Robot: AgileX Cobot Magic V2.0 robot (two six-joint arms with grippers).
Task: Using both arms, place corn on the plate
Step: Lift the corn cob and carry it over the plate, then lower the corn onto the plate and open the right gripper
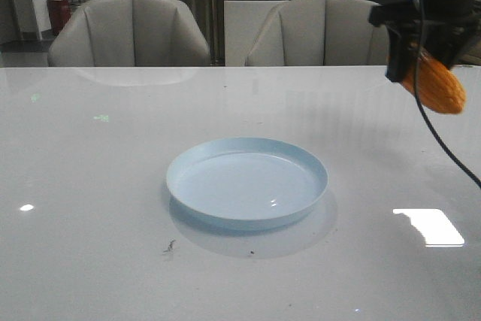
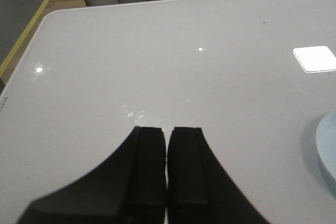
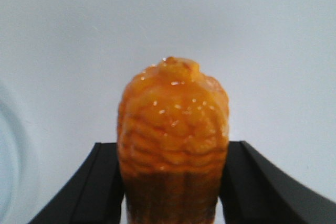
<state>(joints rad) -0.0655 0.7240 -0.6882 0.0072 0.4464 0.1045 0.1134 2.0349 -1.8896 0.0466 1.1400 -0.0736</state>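
Observation:
The orange corn (image 1: 440,89) hangs in the air at the far right, well above the table, tip pointing down and to the right. My right gripper (image 1: 409,65) is shut on the corn (image 3: 173,129), its black fingers (image 3: 105,182) pressed on both sides. The pale blue plate (image 1: 248,219) lies in the middle of the table, to the left of and below the corn, with nothing in it. Its rim shows in the right wrist view (image 3: 6,166) and the left wrist view (image 2: 326,150). My left gripper (image 2: 167,135) is slightly open with nothing in it, over bare table left of the plate.
Two grey armchairs (image 1: 131,31) stand behind the table's far edge. A thin black cable (image 1: 443,140) hangs from the right arm down past the corn. The table's left edge and rounded corner (image 2: 50,17) show in the left wrist view.

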